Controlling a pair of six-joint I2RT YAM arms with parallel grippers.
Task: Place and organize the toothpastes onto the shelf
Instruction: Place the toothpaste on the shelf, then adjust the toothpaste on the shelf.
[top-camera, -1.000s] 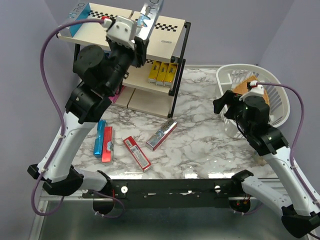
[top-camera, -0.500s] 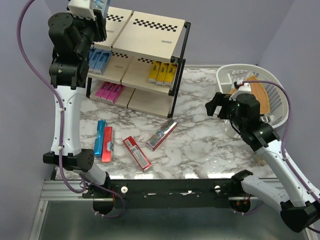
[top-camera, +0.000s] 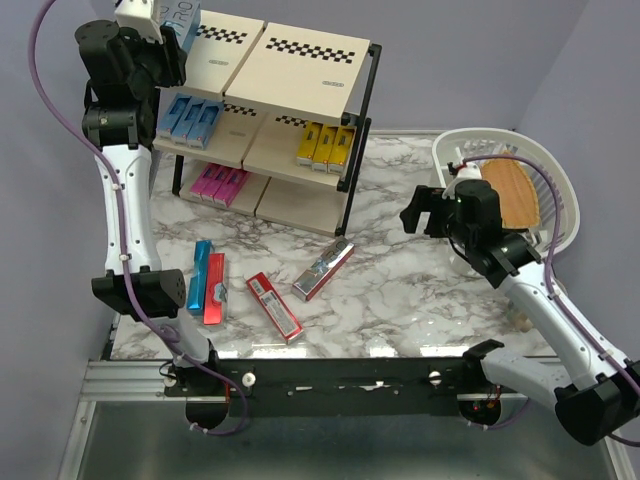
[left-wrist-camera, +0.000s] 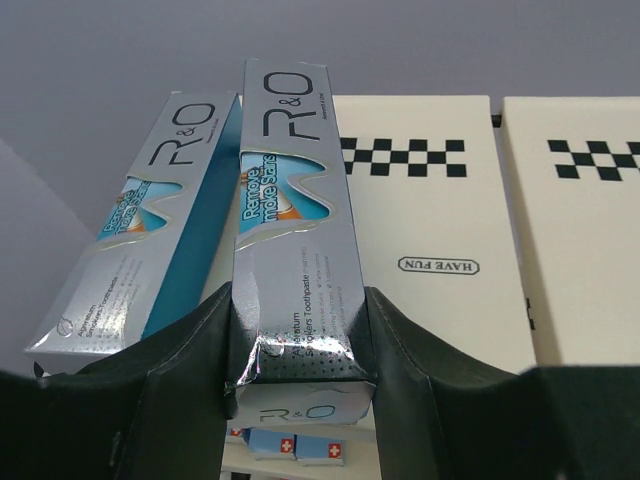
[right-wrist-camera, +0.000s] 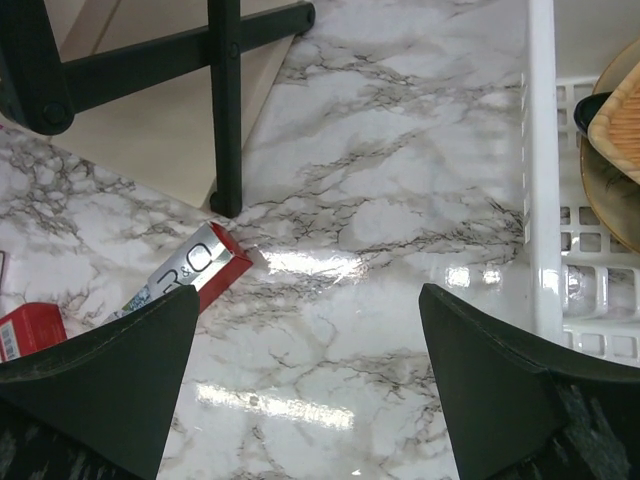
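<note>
So my left gripper (left-wrist-camera: 300, 340) pinched a silver box (left-wrist-camera: 290, 180) by its end, twin (left-wrist-camera: 165, 230) just left of it, for alignment on the shelf (left-wrist-camera: 430, 225); right gripper (right-wrist-camera: 310, 350) stood wide, empty.

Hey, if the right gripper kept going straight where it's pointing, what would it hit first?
Probably the bare marble tabletop, between the silver-and-red toothpaste box and the white basket. Nothing else shows between the open jaws of the right gripper, though depth is unclear.
</note>
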